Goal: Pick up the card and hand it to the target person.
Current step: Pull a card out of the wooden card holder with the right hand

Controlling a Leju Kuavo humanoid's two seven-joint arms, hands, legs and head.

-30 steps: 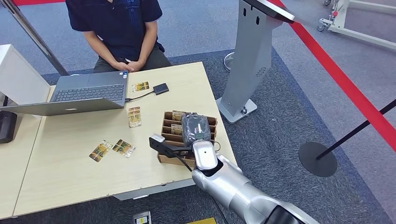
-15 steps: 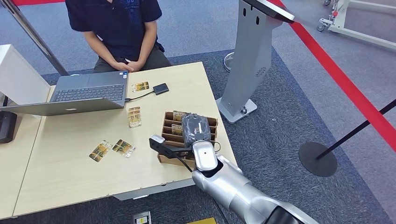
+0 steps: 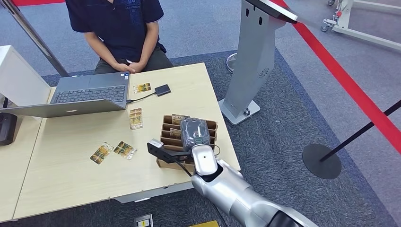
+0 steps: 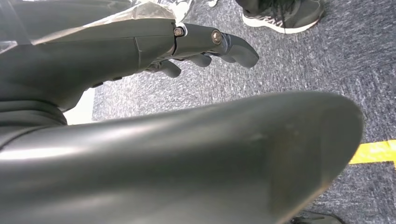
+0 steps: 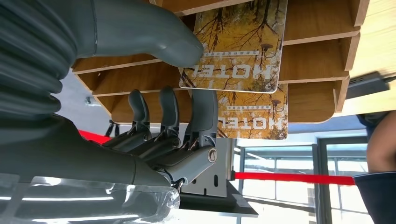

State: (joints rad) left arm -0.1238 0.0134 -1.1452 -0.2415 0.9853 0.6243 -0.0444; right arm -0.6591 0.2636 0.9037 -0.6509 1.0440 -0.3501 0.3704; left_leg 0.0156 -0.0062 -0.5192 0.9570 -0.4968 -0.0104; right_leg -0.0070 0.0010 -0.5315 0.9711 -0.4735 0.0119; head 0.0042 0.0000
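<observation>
On the table (image 3: 71, 175), right hand (image 3: 195, 132) fingers (image 5: 203, 112) straddle card (image 5: 238, 51).

A: What does the robot's arm look like?
B: A silver arm (image 3: 236, 194) rises from the lower right of the head view, smooth and rounded, with a white wrist segment and a thin black cable beside it.
A: And the robot hand?
B: The right robot hand (image 5: 154, 93) has a grey ribbed cover, a thick grey thumb, darker fingers (image 5: 166, 109), a round screw and clear plastic wrap.
</observation>
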